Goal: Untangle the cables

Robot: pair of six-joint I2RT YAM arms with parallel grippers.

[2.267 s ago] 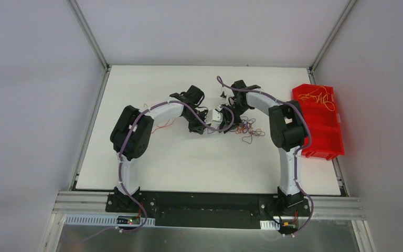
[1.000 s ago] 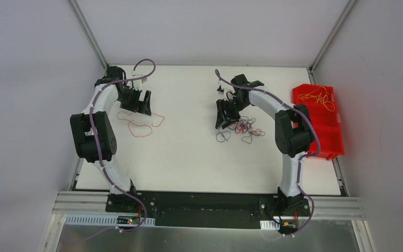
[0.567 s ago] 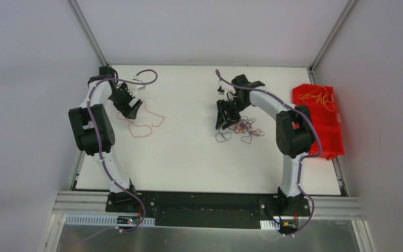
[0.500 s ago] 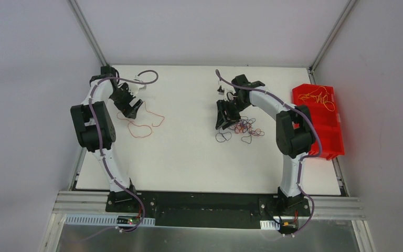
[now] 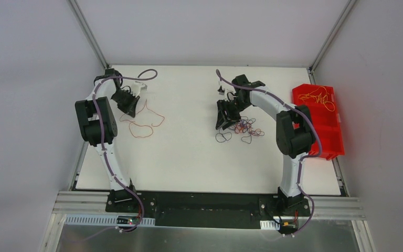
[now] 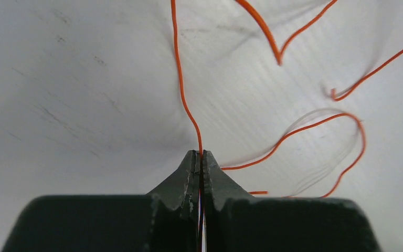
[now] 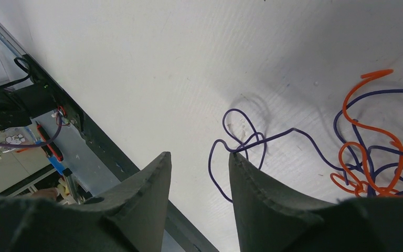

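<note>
Left pincer [image 6: 200,156] is clenched on a thin orange cable [image 6: 180,79], seemingly light, limp and springy, looping across the white desk [image 6: 57,94]. Right pincer [image 7: 199,157] stands parted, gripping nothing, above the purple-and-orange tangle [image 7: 358,148]; free ends look easiest to grip.

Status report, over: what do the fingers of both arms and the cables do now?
Left fingers shut on one orange cable, apart from the pile. Right fingers open, empty, over the tangled pile. Red bin at right edge, not in the way.
</note>
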